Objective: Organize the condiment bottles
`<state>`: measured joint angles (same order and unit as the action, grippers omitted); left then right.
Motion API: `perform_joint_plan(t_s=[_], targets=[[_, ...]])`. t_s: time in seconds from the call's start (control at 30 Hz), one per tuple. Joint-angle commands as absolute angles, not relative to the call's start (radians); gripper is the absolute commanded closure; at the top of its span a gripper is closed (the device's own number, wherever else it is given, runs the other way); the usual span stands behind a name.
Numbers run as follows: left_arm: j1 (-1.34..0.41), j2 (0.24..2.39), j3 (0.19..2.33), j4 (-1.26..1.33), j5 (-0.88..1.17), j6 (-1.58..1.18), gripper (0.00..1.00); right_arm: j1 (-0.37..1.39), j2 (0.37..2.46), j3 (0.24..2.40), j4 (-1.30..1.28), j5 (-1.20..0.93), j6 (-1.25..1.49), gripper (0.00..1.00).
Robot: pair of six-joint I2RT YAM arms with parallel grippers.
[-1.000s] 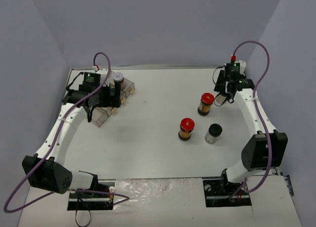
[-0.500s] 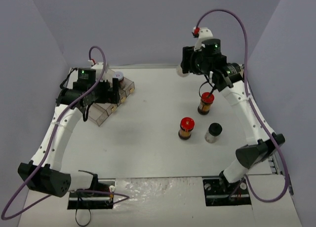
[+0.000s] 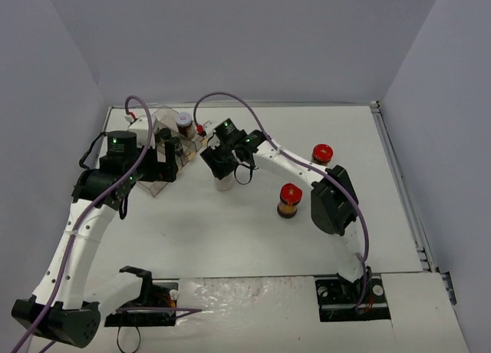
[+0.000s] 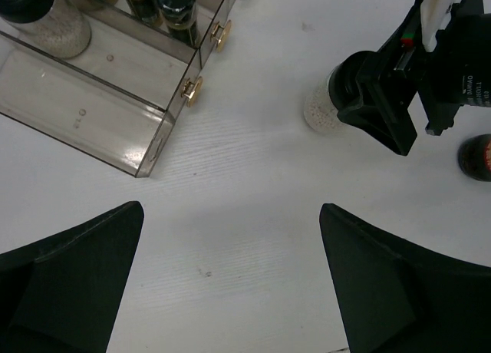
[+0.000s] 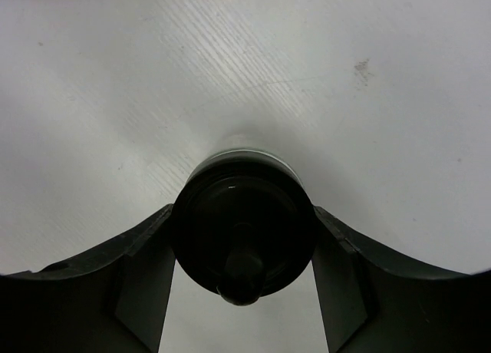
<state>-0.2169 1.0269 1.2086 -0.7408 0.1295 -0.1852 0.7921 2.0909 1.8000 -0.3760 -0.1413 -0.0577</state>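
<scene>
We are starting at the near edge, where both arm bases are sitting and a wide stretch of bare white table (image 3: pixel 230 238) is lying open in front of them. Further in, a red-lidded jar (image 3: pixel 289 199) is standing upright on its own, just left of the right arm's bulky elbow joint, with free surface on its left and near sides.

Beyond it, the right arm is lying stretched across to the left half of the table. The right gripper (image 5: pixel 242 230) is holding a clear jar of white grains (image 4: pixel 318 117) by its black cap, with the jaws partway closed and both fingers against the cap's sides. The jar is hanging upright at or just above the surface, and we are not able to tell whether its base is touching. It is sitting near the tray's right side but apart from it, with a strip of bare table between them.

The left gripper (image 4: pixel 230 209) is hovering over the tray's near end with its jaws spread wide, gripping nothing. A second red-lidded jar (image 3: pixel 322 152) is standing on the right, well apart from the right table edge (image 3: pixel 399 184).

The clear compartment tray (image 4: pixel 146 150) is lying at the far left with a corner pointing toward us. Black-capped jars (image 4: pixel 175 11) are standing in its farther compartments, and a white-lidded jar (image 3: pixel 183 121) is showing at its far end, near the far wall.
</scene>
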Motion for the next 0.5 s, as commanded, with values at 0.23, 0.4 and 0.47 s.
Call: perform_joint_plan(t_s=[0.23,0.4,0.47], targets=[[-0.224,1.007,1.155,-0.628,0.17,-0.212,0.03,0.824,2.007,1.58,-0.061,-0.131,-0.054,0.66],[-0.225,1.032,1.168,-0.613,0.192,-0.223,0.03,0.827,1.916,1.544,-0.062,-0.126,-0.045,0.17],[-0.226,1.045,1.178,-0.606,0.198,-0.231,0.03,0.827,1.837,1.516,-0.063,-0.122,-0.041,0.07]])
